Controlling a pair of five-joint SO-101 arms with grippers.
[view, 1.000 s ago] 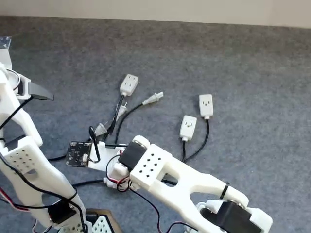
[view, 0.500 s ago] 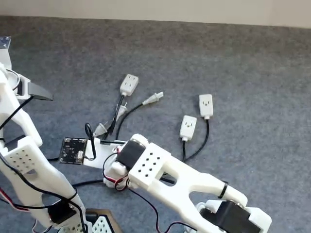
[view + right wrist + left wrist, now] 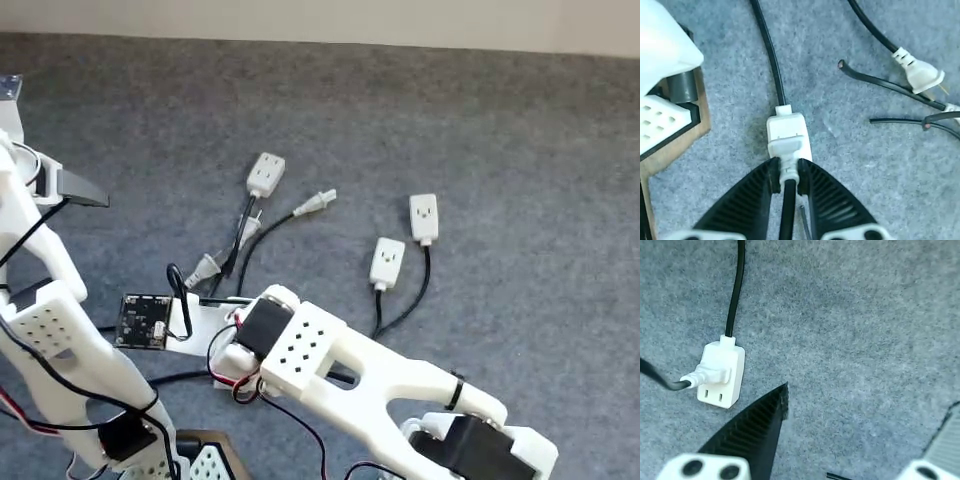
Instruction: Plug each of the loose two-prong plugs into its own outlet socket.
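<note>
Looked like robotics lab or hobby test bench. Table was covered in grey felt mat [image 3: 520, 130], plain pale wall [image 3: 400, 18] behind. 2 white plastic arms [image 3: 340, 360] had exposed red and black wiring [image 3: 222, 375] and bare circuit board [image 3: 140, 321]. Wooden base plate [image 3: 670, 150] sat under arm mount. Sockets [image 3: 265, 174] lay on short cords [image 3: 875, 82] with cut ends.

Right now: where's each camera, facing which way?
High view: fixed overhead, looking down at carpet, outlets, both arms.
Left wrist view: on that arm, looking down past open jaws at an outlet.
Right wrist view: looking down past jaws clamping a plug at an outlet.
High and right wrist views share a loose plug.
</note>
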